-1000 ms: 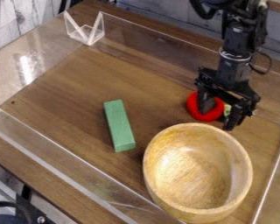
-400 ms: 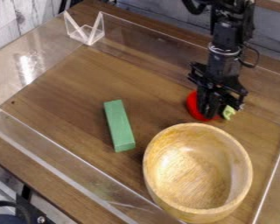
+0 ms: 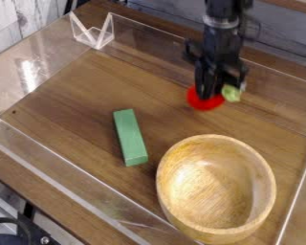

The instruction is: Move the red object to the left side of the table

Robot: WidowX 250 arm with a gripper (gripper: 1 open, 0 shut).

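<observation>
I saw my gripper [image 3: 214, 88] clamped on the red fruit [image 3: 207, 99], held just above the table [image 3: 66, 105] toward the far right, with the green block [image 3: 129, 136] left of it and the wooden bowl [image 3: 217, 187] nearer.

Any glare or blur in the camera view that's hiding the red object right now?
Camera view: bright glare on the clear acrylic wall at the left, well away from the action; the pincer looks slightly motion-smeared, shut on the red object, whose lower part shows below the fingers; the green block and wooden bowl read sharp.
</observation>
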